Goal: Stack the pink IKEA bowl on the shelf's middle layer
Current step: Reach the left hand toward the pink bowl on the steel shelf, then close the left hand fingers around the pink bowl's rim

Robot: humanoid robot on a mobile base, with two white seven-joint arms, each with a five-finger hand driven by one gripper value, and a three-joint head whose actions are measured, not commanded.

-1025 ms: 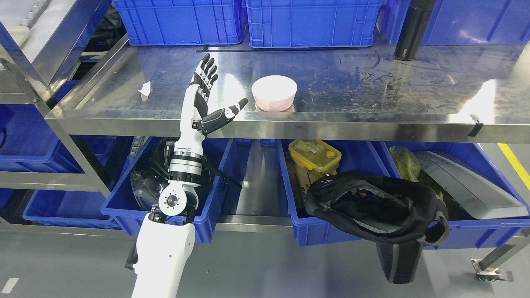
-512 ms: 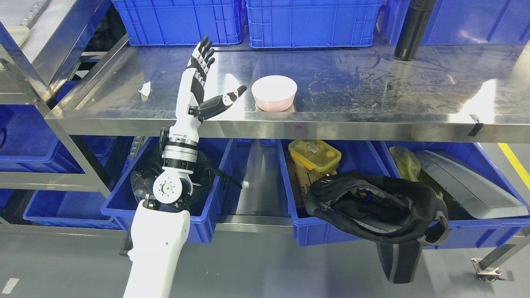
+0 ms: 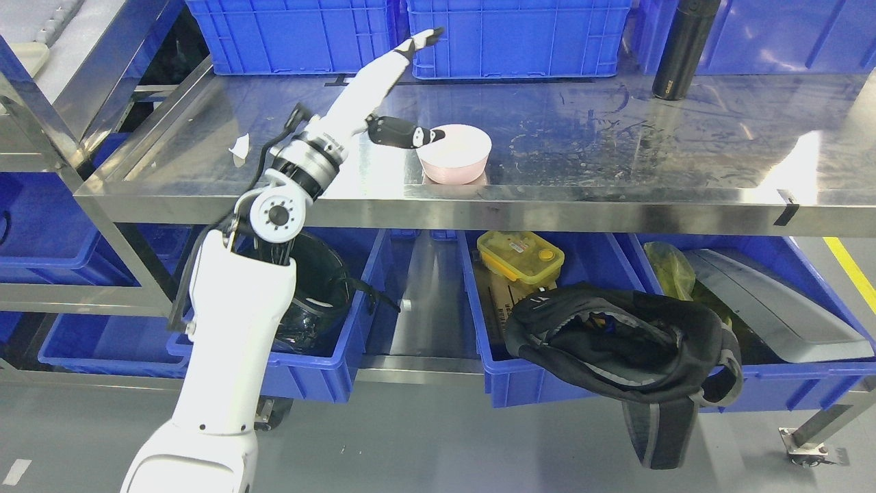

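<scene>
The steel shelf (image 3: pixel 616 147) was scuffed and glossy, throwing back glare from lights overhead. On it, near the front lip, sat the pink bowl (image 3: pixel 454 155), upright. The left robot hand (image 3: pixel 390 85) reached over the shelf just left of the bowl, fingers spread and holding nothing: its long fingers pointed toward the blue crates (image 3: pixel 513 34) along the back, while the dark thumb lay at the bowl's left rim. A black bottle (image 3: pixel 682 49) stood at the far right. A scrap of white paper (image 3: pixel 239 146) lay to the left. Below, blue bins (image 3: pixel 547 370) held a yellow lunchbox (image 3: pixel 520 255) and a black bag (image 3: pixel 636 349), above a grey floor.
</scene>
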